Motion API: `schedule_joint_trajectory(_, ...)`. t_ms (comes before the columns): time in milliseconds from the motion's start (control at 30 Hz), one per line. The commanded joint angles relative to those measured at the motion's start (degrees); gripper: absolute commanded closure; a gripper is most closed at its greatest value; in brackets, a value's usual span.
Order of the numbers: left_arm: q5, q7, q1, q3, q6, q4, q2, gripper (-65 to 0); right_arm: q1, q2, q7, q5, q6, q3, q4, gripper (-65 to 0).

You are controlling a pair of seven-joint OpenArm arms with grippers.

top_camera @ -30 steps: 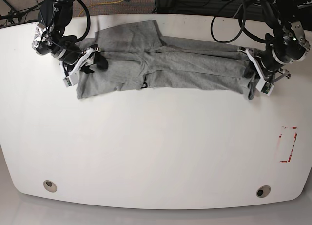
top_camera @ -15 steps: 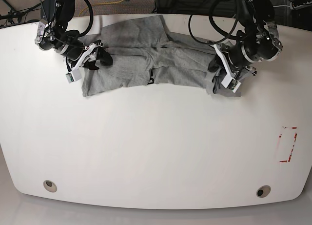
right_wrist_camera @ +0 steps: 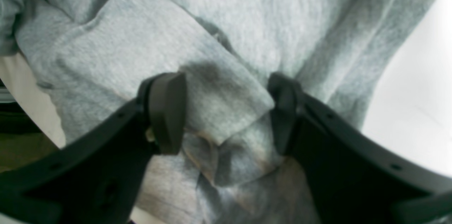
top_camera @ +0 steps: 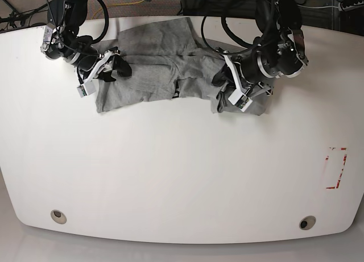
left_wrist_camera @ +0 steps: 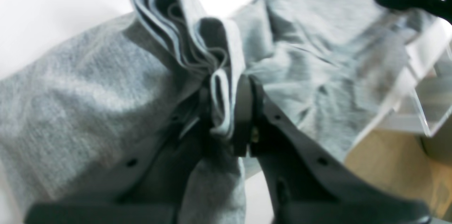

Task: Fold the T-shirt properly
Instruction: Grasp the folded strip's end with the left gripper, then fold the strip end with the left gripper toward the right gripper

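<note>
- T-shirt [top_camera: 165,69]: heather-grey, lies along the far side of the white table [top_camera: 170,171], bunched and partly doubled over. One flap reaches up toward the far table edge near the middle.
- Left gripper [top_camera: 230,87], on the right side in the base view: sits over the shirt's right-hand end, which is gathered into a lump beneath the arm.
- Left wrist view: the left gripper [left_wrist_camera: 229,111] has its jaws clenched on a pinch of T-shirt [left_wrist_camera: 88,86] cloth. Several stacked fabric edges and a pale hem loop stand up between the two black fingers [left_wrist_camera: 243,111]. Cloth drapes away on both sides of the pinch.
- Right gripper [top_camera: 99,74], on the left side in the base view: rests over the shirt's left-hand end, near the corner of the cloth.
- Right wrist view: the right gripper [right_wrist_camera: 226,111] has its jaws spread wide, straddling a folded corner of T-shirt [right_wrist_camera: 226,33] fabric. The corner lies between the two black pads [right_wrist_camera: 166,111]. Whether the pads touch the cloth cannot be told; no squeeze is visible in the fabric.
- Table: a red-marked rectangle [top_camera: 335,168] lies near its right edge, well apart from the shirt. Two round fittings [top_camera: 57,216] sit near the front edge.
- Image quality: both wrist views are soft in focus; fine seams are not readable.
</note>
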Motion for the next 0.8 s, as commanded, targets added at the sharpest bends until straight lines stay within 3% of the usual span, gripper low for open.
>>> schedule_joint_trajectory(0,-1.46,-0.87,-0.54,2.58,0.78,0.85,0.13,-14.7,-0.22,0.58,-2.44,-2.77,-0.58,0.03,0.05,-35.7)
schedule_joint_trajectory(100,-1.54,-0.87,-0.54,5.92,1.31,0.85,0.05,-27.8,-0.13,0.76,-2.44,-2.77,-0.58,0.03,0.13,-35.7)
schedule_joint_trajectory(200,-1.37,-0.87,-1.07,8.91,1.39,1.03,-0.04,-35.6,-0.13,0.76,-2.44,-2.77,-0.58,0.03,0.31,-35.7)
schedule_joint_trajectory(433,-1.37,-0.87,-2.83,16.91,1.31,2.61,-0.04,-35.8,0.75,0.84,-2.44,-2.77,-0.58,0.21,0.31,-35.7)
schedule_joint_trajectory(567,-1.37,-0.87,-3.27,10.67,1.31,2.70,-0.83,-35.8,1.01,0.93,-2.62,-2.07,-0.58,0.56,2.07,-35.7)
schedule_joint_trajectory(667,-1.37,-0.96,-3.01,5.04,1.31,2.61,-3.82,-35.4,-0.04,0.93,-2.88,0.31,-0.58,1.35,6.73,-36.0)
schedule_joint_trajectory(767,-1.37,-1.13,-2.83,-0.76,1.31,2.26,-7.95,-29.0,-1.10,1.20,-5.70,5.85,-0.58,7.33,8.75,-36.1)
